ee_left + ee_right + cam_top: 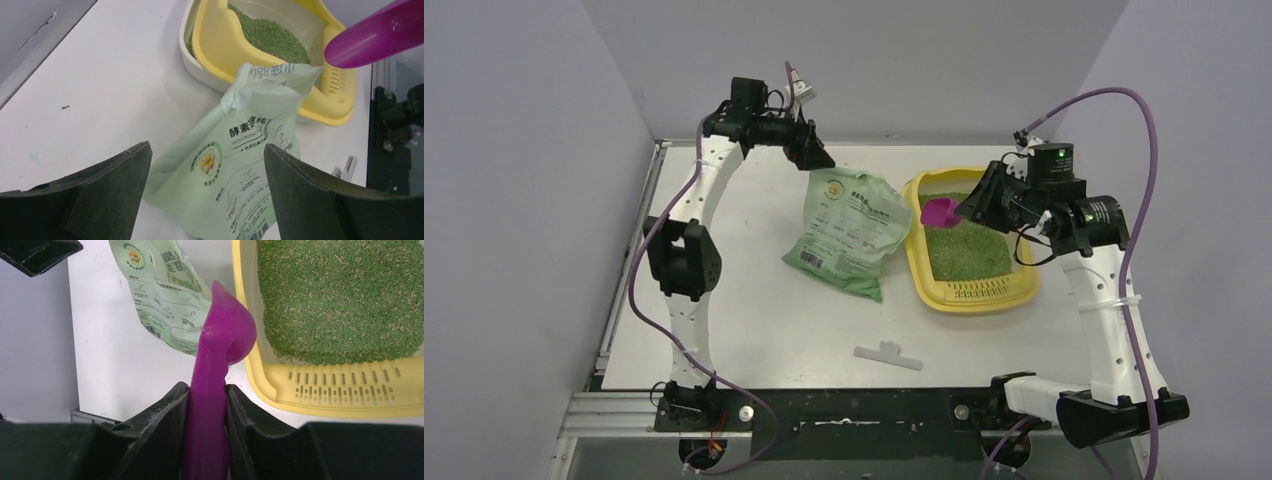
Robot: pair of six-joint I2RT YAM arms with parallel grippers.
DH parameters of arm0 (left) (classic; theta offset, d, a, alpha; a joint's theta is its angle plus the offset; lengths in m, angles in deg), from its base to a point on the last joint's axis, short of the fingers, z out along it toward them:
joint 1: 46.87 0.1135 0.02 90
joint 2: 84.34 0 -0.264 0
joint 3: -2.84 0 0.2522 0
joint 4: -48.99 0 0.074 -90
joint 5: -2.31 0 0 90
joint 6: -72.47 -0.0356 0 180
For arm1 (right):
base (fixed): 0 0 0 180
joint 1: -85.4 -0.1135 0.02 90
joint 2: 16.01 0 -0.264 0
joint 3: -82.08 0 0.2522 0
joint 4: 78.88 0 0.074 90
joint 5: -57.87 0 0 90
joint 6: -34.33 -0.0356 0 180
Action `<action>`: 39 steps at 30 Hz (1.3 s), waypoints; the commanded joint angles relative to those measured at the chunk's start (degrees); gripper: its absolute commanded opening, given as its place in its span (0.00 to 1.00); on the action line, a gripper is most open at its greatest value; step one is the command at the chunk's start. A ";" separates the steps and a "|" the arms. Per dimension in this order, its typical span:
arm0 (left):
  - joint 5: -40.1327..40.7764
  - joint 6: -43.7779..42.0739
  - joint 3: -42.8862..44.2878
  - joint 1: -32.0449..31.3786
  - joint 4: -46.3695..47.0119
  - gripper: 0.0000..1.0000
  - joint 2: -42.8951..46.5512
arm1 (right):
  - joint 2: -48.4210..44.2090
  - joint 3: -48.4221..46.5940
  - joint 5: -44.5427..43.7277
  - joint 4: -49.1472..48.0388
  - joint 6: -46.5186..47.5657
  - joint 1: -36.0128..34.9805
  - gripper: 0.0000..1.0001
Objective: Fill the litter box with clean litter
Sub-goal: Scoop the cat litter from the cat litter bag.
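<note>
Over the left rim of the litter box [969, 296], my right claw [206, 390] pinches the magenta scoop [227, 335] by its handle. The bowl looks empty from above. Clean litter [964, 250] covers most of the box floor. The green litter bag [849, 230] lies on the worktop [754, 320] just left of the box, top end toward the rim; can't tell if its mouth is open. My left claw [206, 146] is spread wide, holding nothing, hovering left of the box above the bag. Step, my guess: scooping from bag to box, fill well along. Next move needs the left claw to pin the bag's top while the scoop goes in level.
</note>
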 commanded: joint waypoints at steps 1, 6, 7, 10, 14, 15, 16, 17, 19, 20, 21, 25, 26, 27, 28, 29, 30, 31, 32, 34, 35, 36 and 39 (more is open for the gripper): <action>-1.48 -12.01 14.08 -1.02 -14.14 0.81 -6.95 | 0.09 -2.86 -0.97 -0.16 0.84 0.50 0.00; 0.76 -22.68 26.22 -3.06 -31.41 0.84 -14.44 | 0.37 -3.74 -0.34 0.15 1.18 0.81 0.00; 1.20 -24.11 26.11 -3.38 -32.89 0.84 -14.66 | 0.37 -4.01 -0.54 0.34 1.27 0.82 0.00; 2.97 -27.13 23.95 -4.23 -34.53 0.85 -14.46 | 0.30 -4.62 -0.88 0.63 1.45 0.87 0.00; 6.97 -29.42 23.86 -5.65 -35.78 0.85 -15.21 | 0.40 -4.82 0.00 0.71 1.51 0.93 0.00; 7.48 -29.88 24.36 -5.81 -36.43 0.84 -15.55 | 0.36 -4.76 0.14 0.70 1.52 0.93 0.00; 7.91 -30.12 24.95 -5.95 -36.95 0.81 -15.84 | 0.32 -4.80 0.23 0.75 1.42 0.93 0.00; 8.11 -30.51 25.71 -6.16 -37.96 0.77 -16.11 | 0.28 -4.74 0.26 0.76 1.35 0.91 0.00; 8.17 -31.24 26.24 -6.23 -38.83 0.74 -16.00 | 0.10 -4.58 0.26 0.48 1.08 0.94 0.00; 8.29 -31.36 26.02 -6.19 -38.54 0.75 -15.64 | 0.09 -4.64 0.30 0.37 0.98 0.87 0.00; 8.62 -31.27 25.95 -6.19 -37.94 0.75 -15.32 | 0.16 -4.61 0.55 0.33 0.87 0.93 0.00; 9.81 -28.88 25.59 -6.21 -34.07 0.85 -13.30 | 0.08 -4.62 0.86 0.30 0.59 0.90 0.00; 10.24 -28.04 25.00 -6.19 -32.57 0.86 -12.50 | -0.24 -4.27 0.72 -0.01 0.27 0.94 0.00; 10.61 -27.47 24.20 -6.21 -30.96 0.86 -11.49 | -0.59 -3.82 0.77 -0.25 0.01 0.93 0.00; 10.99 -27.14 23.25 -6.19 -29.23 0.87 -10.46 | -1.07 -3.43 0.83 -0.64 -0.29 0.87 0.00; 11.56 -26.65 21.59 -6.19 -27.33 0.88 -9.39 | -1.60 -2.78 0.83 -1.07 -0.72 0.91 0.00; 12.09 -25.94 20.35 -6.19 -24.98 0.89 -8.36 | -2.11 -2.20 0.87 -1.44 -1.15 0.89 0.00; 12.35 -25.36 19.43 -6.11 -22.30 0.89 -7.59 | -2.39 -1.97 0.85 -1.51 -1.43 0.86 0.00; 12.32 -24.68 18.82 -6.03 -20.48 0.91 -6.94 | -2.78 -1.63 1.20 -1.63 -1.45 0.86 0.00; 11.79 -24.18 19.02 -5.80 -18.45 0.95 -6.61 | -3.94 -0.29 1.65 -2.05 -1.60 0.84 0.00; 11.85 -24.17 19.66 -5.71 -17.75 0.97 -6.86 | -4.60 0.48 1.73 -2.06 -1.62 0.84 0.00; 11.80 -24.02 20.34 -5.67 -16.99 0.97 -7.54 | -5.43 1.64 2.02 -2.58 -1.58 0.86 0.00; 9.50 -25.84 23.79 -5.58 -17.40 0.97 -9.98 | -8.34 5.55 3.20 -4.63 -2.34 0.72 0.00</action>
